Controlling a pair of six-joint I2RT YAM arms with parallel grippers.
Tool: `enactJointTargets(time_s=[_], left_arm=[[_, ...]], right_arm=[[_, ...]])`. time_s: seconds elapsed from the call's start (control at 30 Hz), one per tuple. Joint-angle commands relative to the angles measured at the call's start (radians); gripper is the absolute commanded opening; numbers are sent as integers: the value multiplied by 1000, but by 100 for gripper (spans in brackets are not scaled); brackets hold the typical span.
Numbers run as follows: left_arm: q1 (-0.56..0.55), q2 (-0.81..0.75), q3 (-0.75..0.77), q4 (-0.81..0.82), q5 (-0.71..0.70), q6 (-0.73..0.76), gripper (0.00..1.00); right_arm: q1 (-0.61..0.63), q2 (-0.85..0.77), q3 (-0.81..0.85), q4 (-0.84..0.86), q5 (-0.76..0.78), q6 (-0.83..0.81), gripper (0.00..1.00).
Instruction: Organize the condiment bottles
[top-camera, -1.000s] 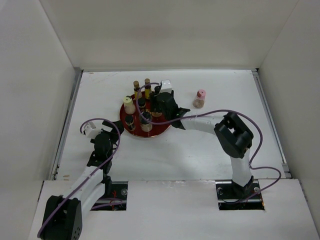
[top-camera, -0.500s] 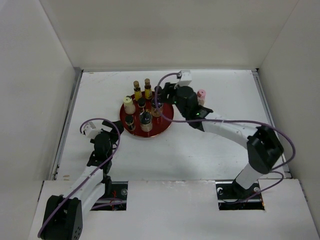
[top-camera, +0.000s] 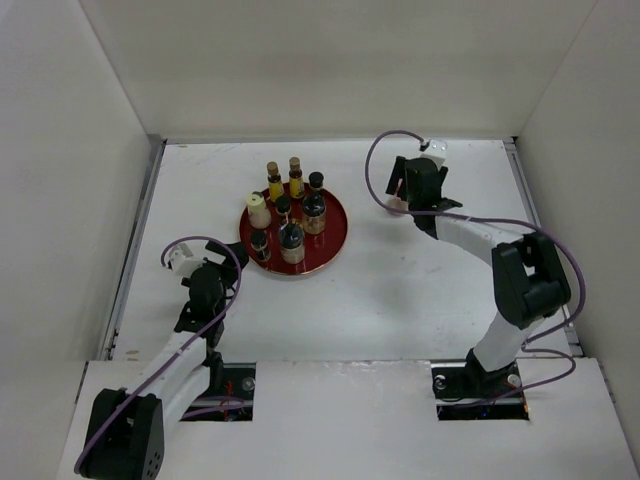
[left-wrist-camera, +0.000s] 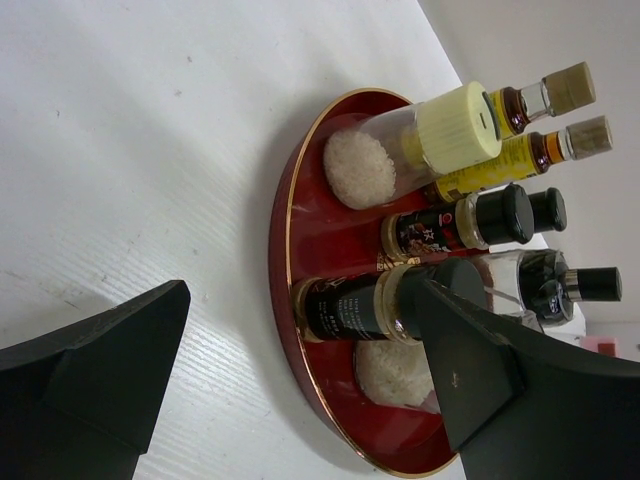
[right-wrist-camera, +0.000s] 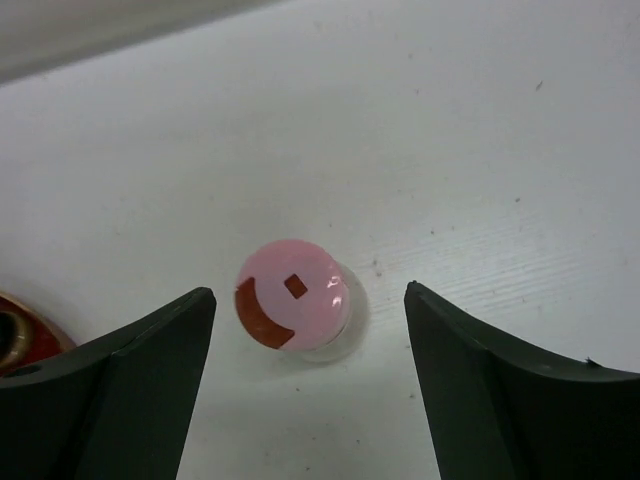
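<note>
Several condiment bottles stand on the round red tray (top-camera: 335, 232): two slim yellow-amber ones (top-camera: 274, 182), a cream-white one (top-camera: 259, 211) and dark-capped glass shakers (top-camera: 291, 239). The pink-capped bottle (right-wrist-camera: 293, 308) stands alone on the table right of the tray, seen from above. My right gripper (top-camera: 405, 187) hovers over it, open, with a finger on each side of the cap and not touching it. My left gripper (top-camera: 205, 288) is open and empty above the table left of the tray. Its view shows the tray rim (left-wrist-camera: 290, 200) and the cream-white bottle (left-wrist-camera: 425, 140).
White walls close in the table at the back and on both sides. A raised edge strip (top-camera: 140, 230) runs along the left side. Purple cables loop over both arms.
My right arm has swung from over the tray to the right and back, and now sits above the pink-capped bottle. The left arm and the tray bottles have not moved.
</note>
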Motion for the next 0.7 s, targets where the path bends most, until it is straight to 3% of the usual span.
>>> enactJointTargets(time_s=[0.0, 0.33, 0.43, 0.67], left_arm=[[0, -4, 38, 51, -10, 13, 100], [-9, 9, 42, 51, -11, 17, 100], [-2, 16, 42, 51, 0, 9, 100], [-2, 1, 39, 53, 0, 10, 100]], right_arm=[[-12, 59, 84, -49, -52, -13, 83], [-9, 108, 114, 2, -50, -34, 61], [-9, 105, 117, 9, -23, -48, 47], [112, -86, 7, 20, 25, -51, 40]])
